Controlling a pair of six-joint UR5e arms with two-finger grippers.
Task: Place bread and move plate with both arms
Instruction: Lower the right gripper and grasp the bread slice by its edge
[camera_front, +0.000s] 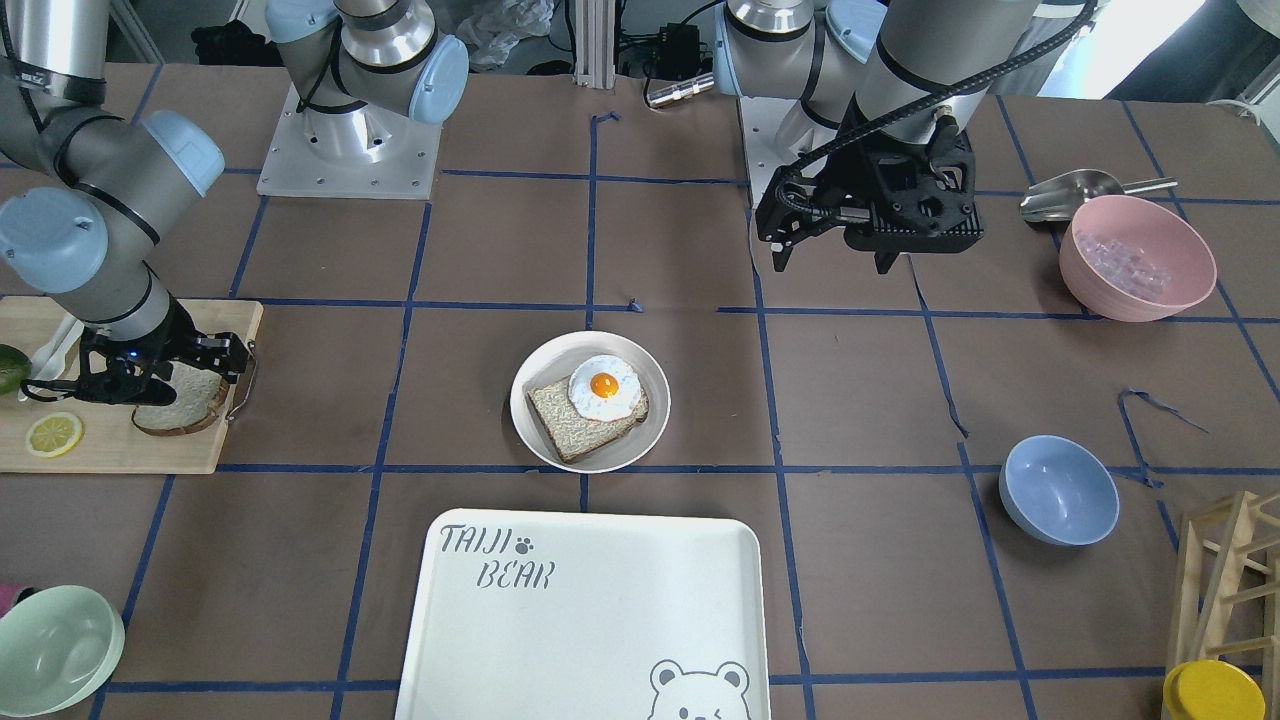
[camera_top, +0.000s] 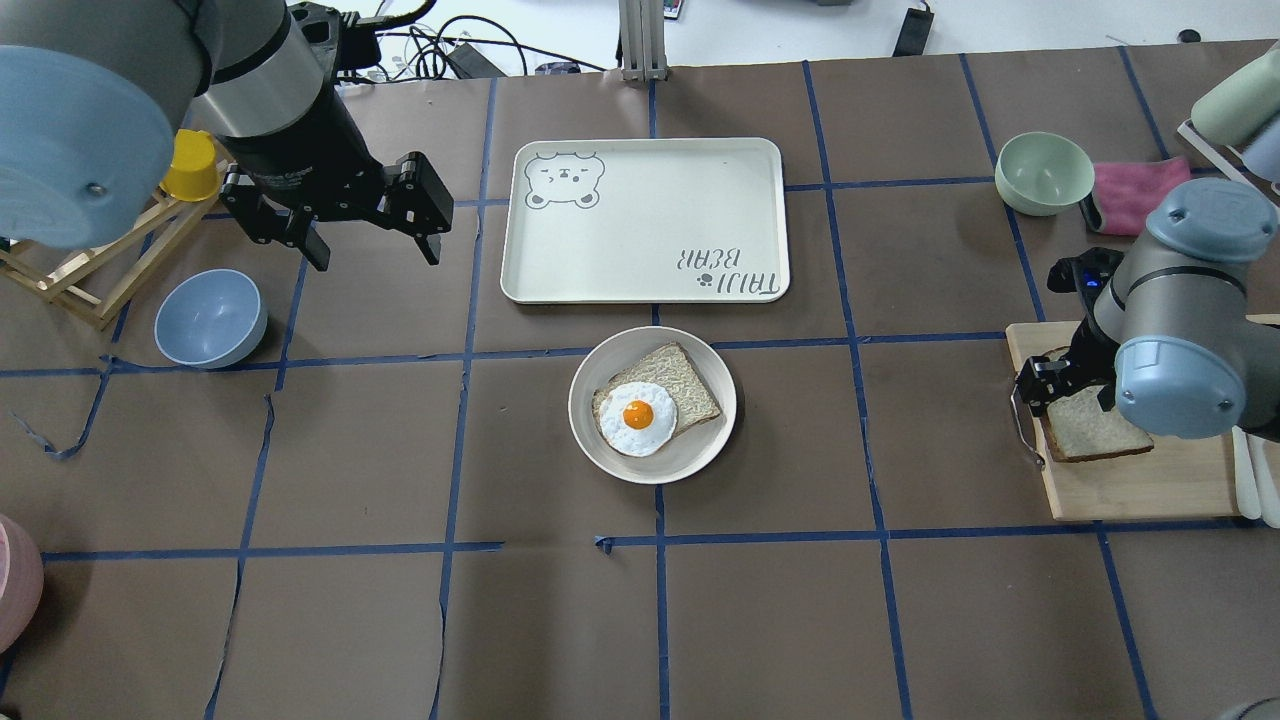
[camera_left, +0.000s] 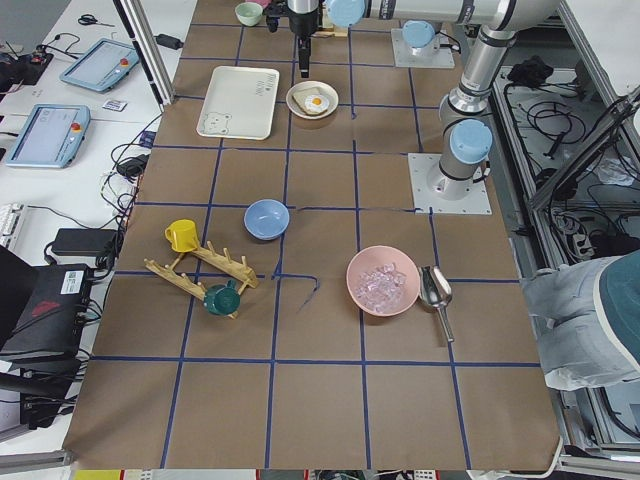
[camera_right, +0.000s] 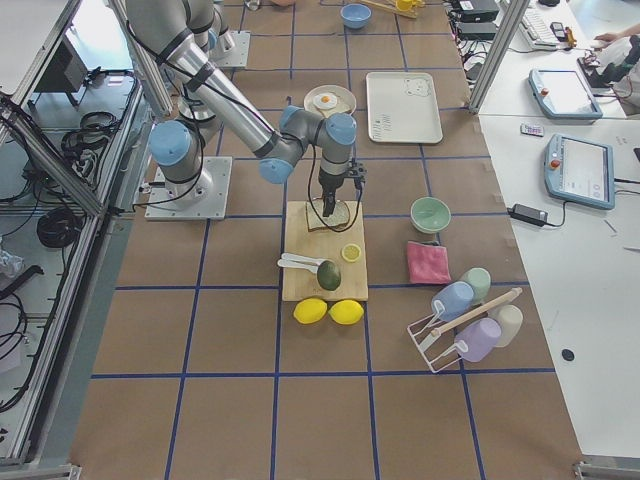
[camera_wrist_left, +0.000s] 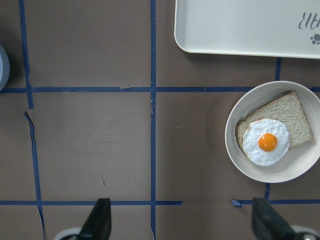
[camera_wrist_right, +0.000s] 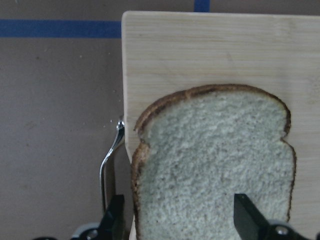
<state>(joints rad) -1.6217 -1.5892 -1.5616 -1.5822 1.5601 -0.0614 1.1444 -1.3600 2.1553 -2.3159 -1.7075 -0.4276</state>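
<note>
Waiting bread (camera_wrist_right: 215, 170): it is lying flat on the wooden cutting board (camera_wrist_right: 200, 50), at the bench's end on the robot's right, well apart from the plate.
Right gripper (camera_wrist_right: 182, 220): it is hanging low over the slice with its fingers spread. One finger is sitting just outside the left crust and the other is standing over the crumb. Whether the fingers are touching the bread, I cannot tell.
Plate (camera_top: 600, 440): it is sitting at mid-bench, just beside the near edge of the tray (camera_top: 640, 270), and is carrying a brown slice (camera_top: 690, 385) topped with a fried egg (camera_top: 637, 418).
Left gripper (camera_top: 373, 258): it is hovering wide open and empty above bare bench (camera_top: 380, 450), well to the plate's left and touching nothing.
Done: nothing is showing as finished. The pale slice is not lying on the plate, and neither gripper is holding the plate.
In hand: by my reading, the right arm is setting up its grasp on the bread.
Left: the bread is waiting to be lifted, carried across and laid over the egg. After that both grippers are likely taking the plate's rim from opposite sides and shifting it, perhaps onto the tray.
</note>
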